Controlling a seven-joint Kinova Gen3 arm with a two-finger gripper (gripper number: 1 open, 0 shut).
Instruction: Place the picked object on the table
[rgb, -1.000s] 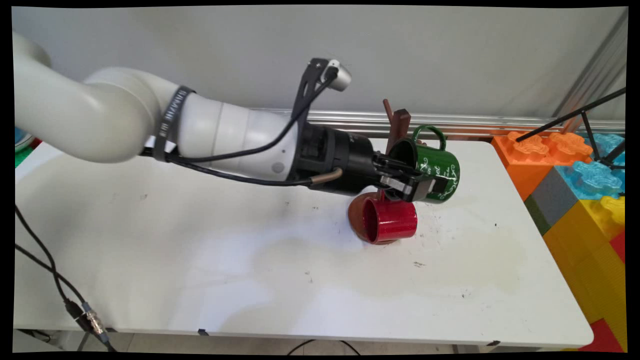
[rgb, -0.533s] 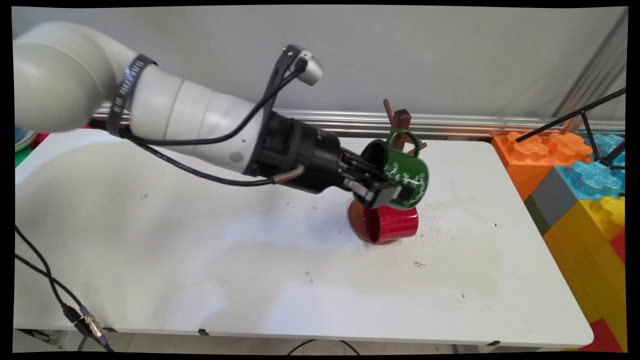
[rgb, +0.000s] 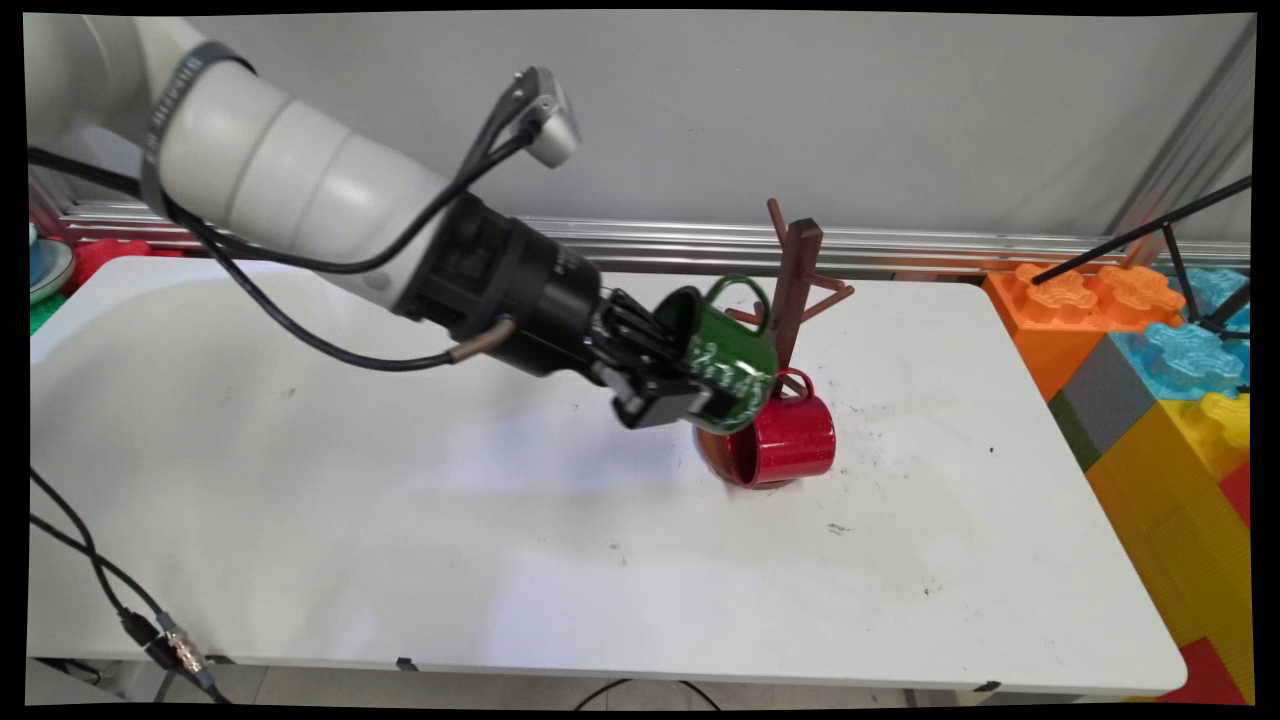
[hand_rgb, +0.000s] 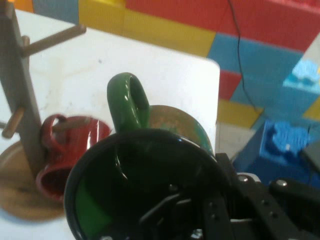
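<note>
On the white counter (rgb: 400, 520) stood the brown mug tree (rgb: 795, 270) with a red mug (rgb: 790, 440) hung low, while the hand (rgb: 668, 392) gripped the green mug (rgb: 725, 365) aloft beside it, tilted, handle uppermost.

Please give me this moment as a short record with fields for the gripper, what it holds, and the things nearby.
gripper: gripper shut on the green mug's wall, one finger inside
held: green mug, tilted in the air, handle up
nearest: brown mug tree, right of the green mug
on tree: red mug, hung low by its handle
surface: white table
beside table: coloured blocks at right
</note>
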